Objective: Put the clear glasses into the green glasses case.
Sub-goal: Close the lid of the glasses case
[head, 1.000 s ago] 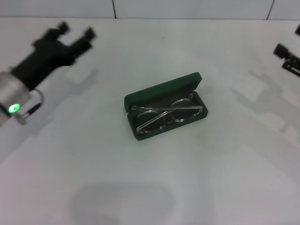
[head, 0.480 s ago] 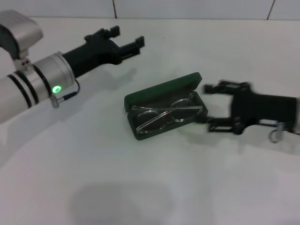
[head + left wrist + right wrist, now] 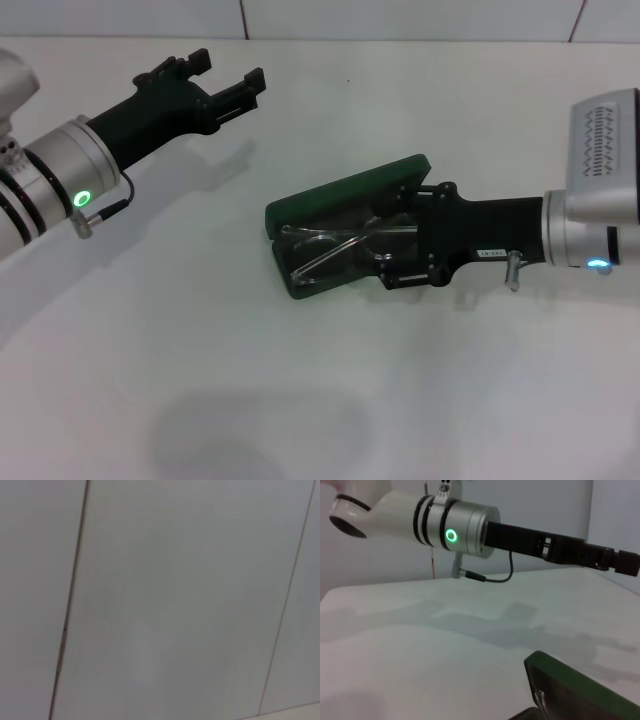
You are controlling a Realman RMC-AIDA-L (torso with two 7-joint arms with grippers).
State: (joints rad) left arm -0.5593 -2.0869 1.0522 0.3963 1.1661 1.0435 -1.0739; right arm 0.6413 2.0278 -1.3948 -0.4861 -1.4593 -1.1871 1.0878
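The green glasses case (image 3: 340, 192) lies open in the middle of the white table, its lid leaning back. The clear glasses (image 3: 320, 250) rest folded inside its lower half. My right gripper (image 3: 396, 236) is open at the case's right end, one finger by the lid's edge and the other at the front rim, covering that end of the glasses. My left gripper (image 3: 228, 68) hangs open above the far left of the table, well away from the case. In the right wrist view the case lid (image 3: 570, 685) shows close by, with the left arm (image 3: 470, 530) behind it.
The white table (image 3: 320, 400) stretches all round the case. A pale panelled wall (image 3: 160, 600) fills the left wrist view and runs along the table's far edge.
My right gripper has come in from the right and now straddles the case's right end. The left arm has moved in toward the middle, then drawn back a little to the left. The case and glasses stay put.
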